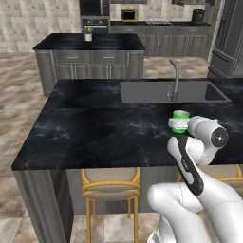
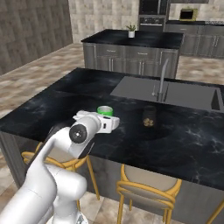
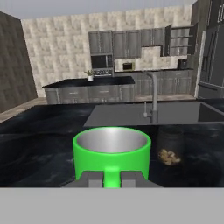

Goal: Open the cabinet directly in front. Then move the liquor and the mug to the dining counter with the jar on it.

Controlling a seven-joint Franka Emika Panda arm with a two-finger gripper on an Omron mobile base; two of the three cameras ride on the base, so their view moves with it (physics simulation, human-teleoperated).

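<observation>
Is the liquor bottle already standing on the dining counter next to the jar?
No: around the jar the dining counter carries just the faucet, while the claw holds the mug by its handle.

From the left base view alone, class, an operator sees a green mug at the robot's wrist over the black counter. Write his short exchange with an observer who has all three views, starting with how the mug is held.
Operator: How is the mug held?
Observer: In the hand view the gripper is shut on the mug's green handle, with one fingertip on each side of it.
Operator: Where is the jar?
Observer: In the right base view the jar stands on the dining counter. It is to the mug's right and apart from it, in front of the faucet.
</observation>
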